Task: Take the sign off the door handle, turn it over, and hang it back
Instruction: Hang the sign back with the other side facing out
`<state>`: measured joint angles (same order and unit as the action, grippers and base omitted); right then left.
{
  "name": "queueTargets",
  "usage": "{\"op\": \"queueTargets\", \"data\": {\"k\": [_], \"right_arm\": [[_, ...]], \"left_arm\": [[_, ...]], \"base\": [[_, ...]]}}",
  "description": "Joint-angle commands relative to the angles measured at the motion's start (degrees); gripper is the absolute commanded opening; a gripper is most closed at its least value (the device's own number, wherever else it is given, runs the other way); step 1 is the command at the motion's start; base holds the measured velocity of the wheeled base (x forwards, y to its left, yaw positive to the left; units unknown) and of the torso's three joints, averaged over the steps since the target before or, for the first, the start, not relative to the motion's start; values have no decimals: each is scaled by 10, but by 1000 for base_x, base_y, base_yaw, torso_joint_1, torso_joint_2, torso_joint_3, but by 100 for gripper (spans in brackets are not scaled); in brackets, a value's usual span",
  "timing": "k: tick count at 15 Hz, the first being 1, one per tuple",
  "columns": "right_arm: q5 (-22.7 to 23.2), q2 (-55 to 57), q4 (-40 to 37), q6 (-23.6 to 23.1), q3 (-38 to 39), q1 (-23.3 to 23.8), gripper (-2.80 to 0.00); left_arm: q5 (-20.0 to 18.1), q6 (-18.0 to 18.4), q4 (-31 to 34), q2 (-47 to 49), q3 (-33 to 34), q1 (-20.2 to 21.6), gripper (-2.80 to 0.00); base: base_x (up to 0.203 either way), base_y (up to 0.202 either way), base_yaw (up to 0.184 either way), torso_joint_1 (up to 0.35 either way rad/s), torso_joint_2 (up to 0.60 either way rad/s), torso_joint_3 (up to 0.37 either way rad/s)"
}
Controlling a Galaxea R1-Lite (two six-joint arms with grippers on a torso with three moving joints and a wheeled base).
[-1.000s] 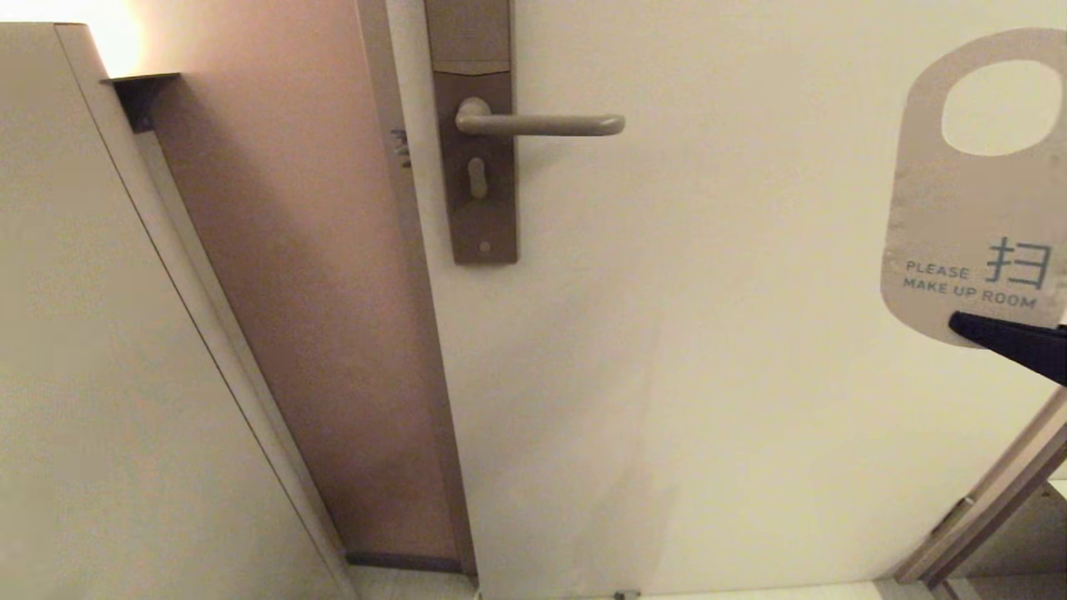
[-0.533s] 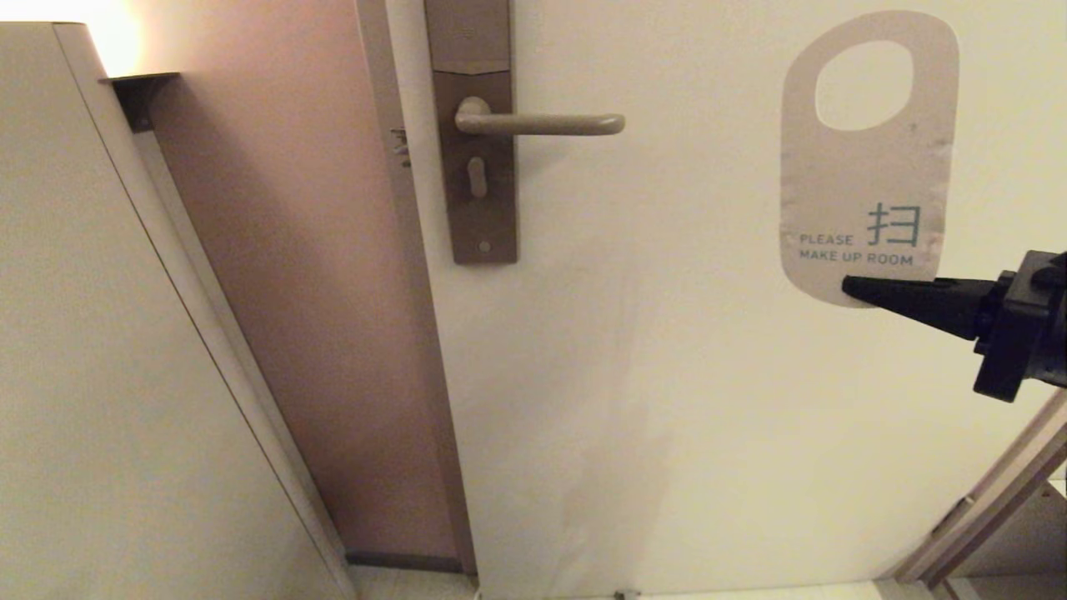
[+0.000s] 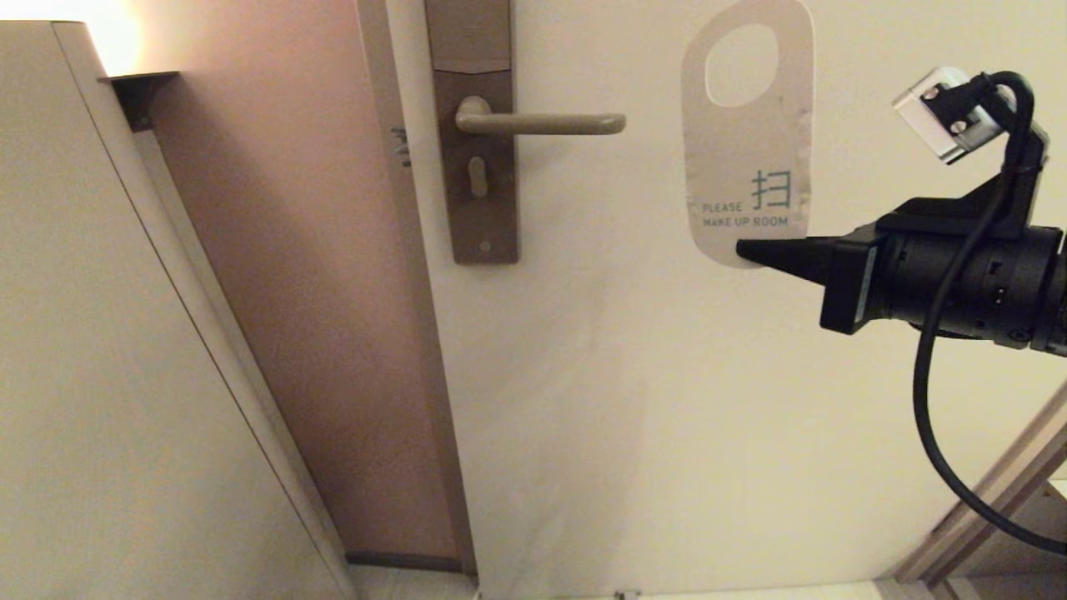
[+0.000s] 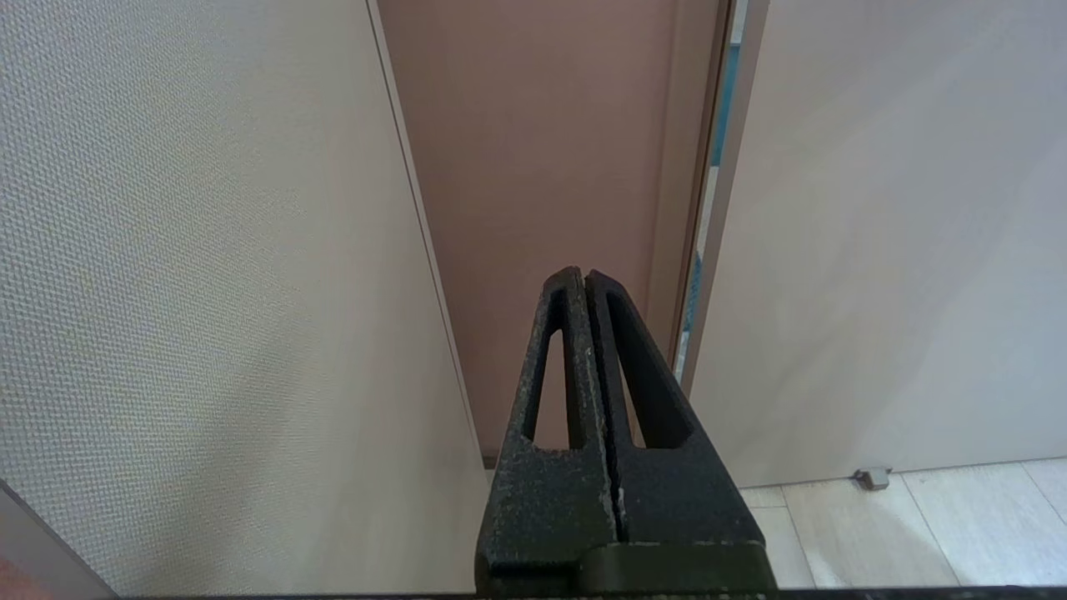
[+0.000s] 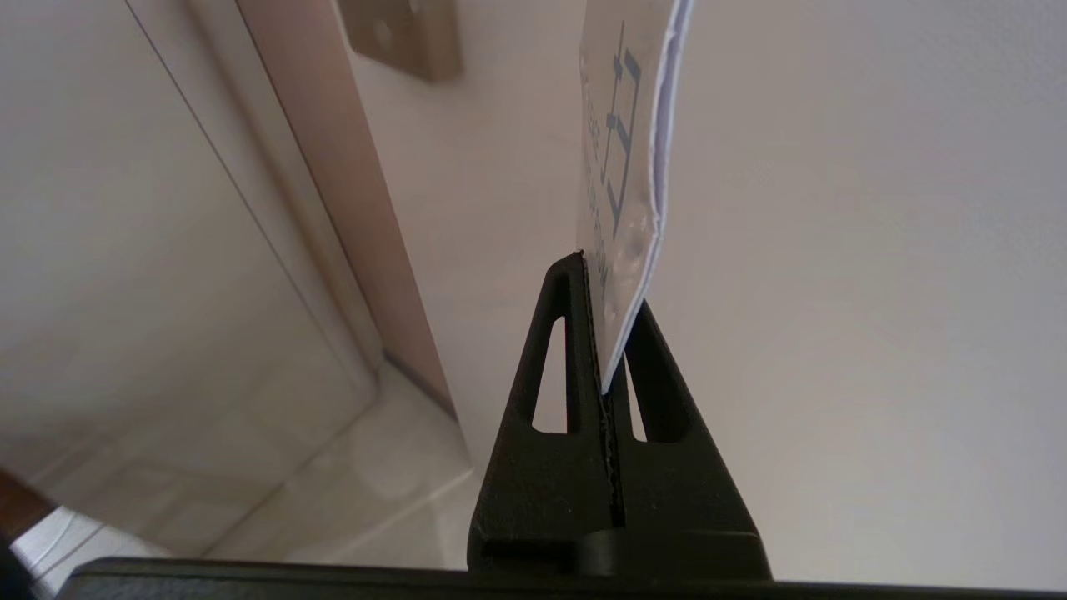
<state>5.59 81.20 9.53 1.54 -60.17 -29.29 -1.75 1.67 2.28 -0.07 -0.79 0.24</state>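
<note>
The pale cream door (image 3: pixel 667 400) fills most of the head view, its flat face bare below and to the right of the hardware. Its latch edge runs down beside a pinkish-brown wall strip (image 3: pixel 292 292), and a light textured panel (image 3: pixel 100 375) slants across the left side. At the bottom a band of pale tiled floor (image 4: pixel 900 525) shows, with a small metal door stop (image 4: pixel 872 477) at the door's foot.

The tall brown rectangular backplate (image 3: pixel 482 217) stands close to the door's latch edge, and the slim taupe lever door handle (image 3: pixel 540 124) juts level from it toward the right, its rounded free end unobstructed.

The black right arm (image 3: pixel 959 283) reaches in level from the right edge, a cable looping under it. The right gripper (image 3: pixel 744 251) is pinched tight on the bottom rounded edge of the flat white card sign (image 3: pixel 746 142), which stands upright with its oval hole uppermost and "PLEASE MAKE UP ROOM" facing the camera. The sign is off the handle, just to the right of the lever's tip with a gap of bare door between them; its hole sits a little above the lever's level. In the right wrist view the card's thin edge rises from between the pressed fingers (image 5: pixel 575 350).

The left gripper (image 4: pixel 583 279) is closed on nothing, pointing at the wall strip low down, well apart from the handle.
</note>
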Motion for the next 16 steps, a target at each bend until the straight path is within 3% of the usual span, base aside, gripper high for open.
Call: {"op": "queueTargets", "data": {"k": [1,8,16], "right_arm": [[-19,31,15,0,-12,-27,-280],[-73,67,54,0,-29,-37,-280],[-96,102,79,0,-34,-54,-280]], "left_arm": [[0,0,0,1,0,0,-280],[0,0,0,1,0,0,-280],[0,0,0,1,0,0,-280]], "base": [[0,0,0,0,0,0],[0,0,0,0,0,0],[0,0,0,0,0,0]]}}
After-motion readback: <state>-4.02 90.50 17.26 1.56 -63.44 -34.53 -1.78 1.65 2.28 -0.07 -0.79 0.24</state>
